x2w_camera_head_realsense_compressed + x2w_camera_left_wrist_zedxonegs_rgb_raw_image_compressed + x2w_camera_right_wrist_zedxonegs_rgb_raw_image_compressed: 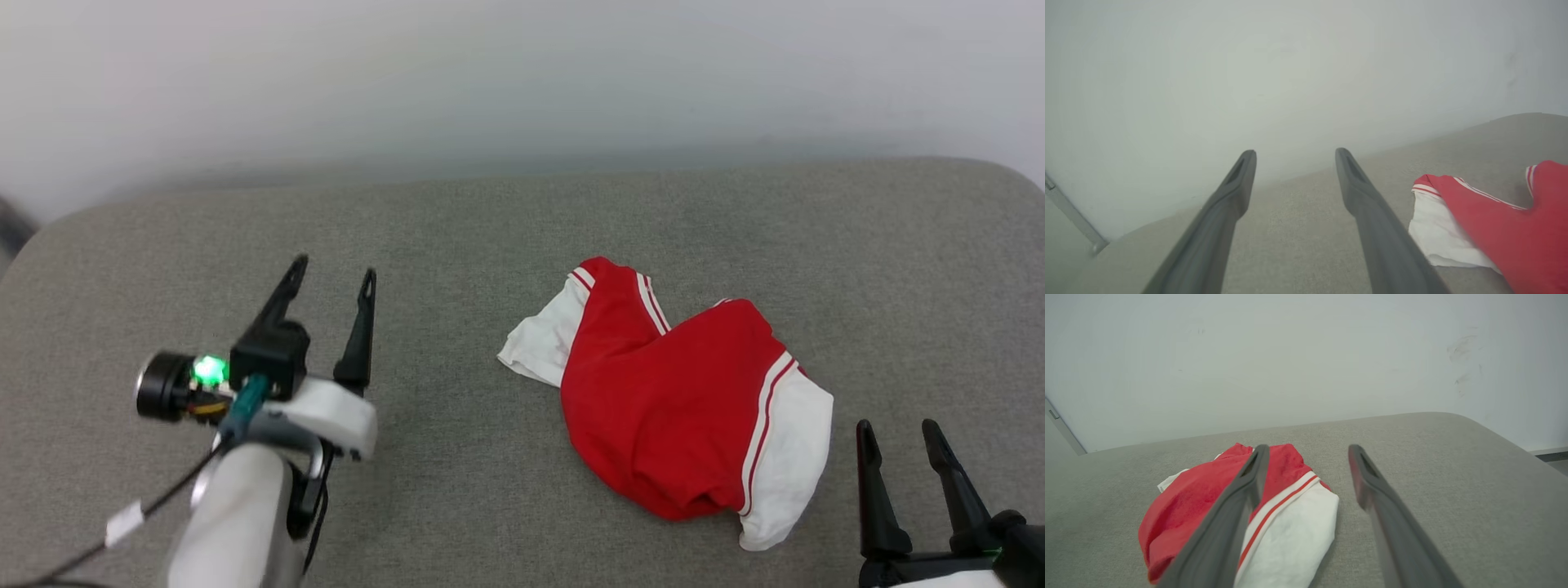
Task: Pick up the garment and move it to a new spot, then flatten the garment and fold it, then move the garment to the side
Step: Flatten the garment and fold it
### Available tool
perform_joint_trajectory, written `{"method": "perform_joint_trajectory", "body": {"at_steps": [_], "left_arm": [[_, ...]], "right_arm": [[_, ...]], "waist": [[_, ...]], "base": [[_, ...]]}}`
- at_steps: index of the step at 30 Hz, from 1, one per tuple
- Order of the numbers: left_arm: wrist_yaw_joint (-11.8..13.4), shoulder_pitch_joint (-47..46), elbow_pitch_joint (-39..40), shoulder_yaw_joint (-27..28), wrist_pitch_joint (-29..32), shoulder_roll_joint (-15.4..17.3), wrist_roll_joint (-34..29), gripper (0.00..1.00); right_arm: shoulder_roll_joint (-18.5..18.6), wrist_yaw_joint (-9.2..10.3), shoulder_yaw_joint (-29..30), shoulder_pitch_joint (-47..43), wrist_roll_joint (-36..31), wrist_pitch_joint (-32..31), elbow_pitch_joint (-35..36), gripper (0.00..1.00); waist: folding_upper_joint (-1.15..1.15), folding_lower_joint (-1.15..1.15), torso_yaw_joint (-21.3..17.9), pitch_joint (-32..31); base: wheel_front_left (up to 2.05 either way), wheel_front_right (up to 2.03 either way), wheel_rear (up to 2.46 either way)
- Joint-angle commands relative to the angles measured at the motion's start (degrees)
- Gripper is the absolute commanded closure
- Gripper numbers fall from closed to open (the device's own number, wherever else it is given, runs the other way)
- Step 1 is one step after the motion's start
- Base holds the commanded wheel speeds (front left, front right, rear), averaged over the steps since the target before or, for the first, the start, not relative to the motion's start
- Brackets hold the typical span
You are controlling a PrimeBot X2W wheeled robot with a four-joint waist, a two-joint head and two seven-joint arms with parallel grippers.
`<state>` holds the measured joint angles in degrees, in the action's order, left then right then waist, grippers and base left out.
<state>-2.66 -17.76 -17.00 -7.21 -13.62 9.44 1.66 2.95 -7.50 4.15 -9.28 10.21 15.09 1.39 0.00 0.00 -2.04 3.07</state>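
Note:
The garment (669,400) lies bunched in a heap on the grey cushioned surface (457,245), right of centre: red body, white sleeves, red-and-white stripe trim. No print shows on it. My left gripper (335,273) hovers open well to its left, nothing between the fingers. Low at the right, my right gripper (898,431) stands open just beside the heap's white sleeve. The left wrist view has the garment (1494,228) at the right, past the open left gripper (1295,157). From the right wrist, the garment (1204,506) sits at the lower left, partly behind the left finger of the open right gripper (1308,451).
A pale wall (522,73) runs behind the grey surface's far edge. The surface has rounded corners at far left (49,233) and far right (1020,175). A grey strip (1073,216) runs down the wall at the left wrist view's left.

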Motion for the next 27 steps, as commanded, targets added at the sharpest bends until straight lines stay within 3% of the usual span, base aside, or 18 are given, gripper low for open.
{"method": "perform_joint_trajectory", "body": {"at_steps": [1, 5, 9, 12, 16, 23, 27], "left_arm": [[-0.7, -2.9, -1.0, -0.4, 1.0, 0.5, -0.3, 0.0], [-3.8, -15.9, -6.6, -3.6, 9.2, 2.3, 1.2, 0.0], [-4.7, -24.7, -10.5, -9.2, 16.2, 3.5, 2.9, 0.0], [-4.7, -29.8, -13.0, -16.9, 23.0, 4.3, 8.9, 0.0], [-4.7, -36.4, -13.7, -29.2, 34.1, 8.3, 18.9, 0.0], [-4.7, -46.2, -8.6, -48.7, 53.1, 16.2, 35.1, 0.0], [-4.7, -50.3, -5.5, -56.8, 61.7, 19.6, 42.9, 0.0]], "right_arm": [[-0.1, 0.02, -0.1, 0.8, -0.3, 0.1, 0.1, 0.0], [-0.1, 0.02, -0.4, 2.5, 0.0, 0.1, 0.3, 0.0], [-0.1, 0.02, -0.6, 3.9, 0.3, 0.1, 0.5, 0.0], [-0.1, 0.02, -0.5, 4.9, 0.8, 0.1, 0.5, 0.0], [-0.1, 0.02, -0.7, 6.6, 1.2, 0.1, 0.5, 0.0], [-0.1, 0.02, -1.3, 8.7, 2.6, 0.1, 0.7, 0.0], [-0.1, 0.02, -1.8, 10.1, 3.3, 0.1, 0.6, 0.0]], "waist": [[0.0, 0.0, -0.7, 1.1], [0.0, 0.0, -2.4, 3.7], [0.0, 0.0, -3.8, 6.2], [0.0, 0.0, -5.1, 8.0], [0.0, 0.0, -6.8, 10.4], [0.0, 0.0, -9.6, 14.6], [0.0, 0.0, -11.1, 17.0]], "base": [[0.0, 0.0, 0.0], [0.0, 0.0, 0.0], [0.0, 0.0, 0.0], [0.0, 0.0, 0.0], [0.0, 0.0, 0.0], [0.0, 0.0, 0.0], [0.0, 0.0, 0.0]]}}
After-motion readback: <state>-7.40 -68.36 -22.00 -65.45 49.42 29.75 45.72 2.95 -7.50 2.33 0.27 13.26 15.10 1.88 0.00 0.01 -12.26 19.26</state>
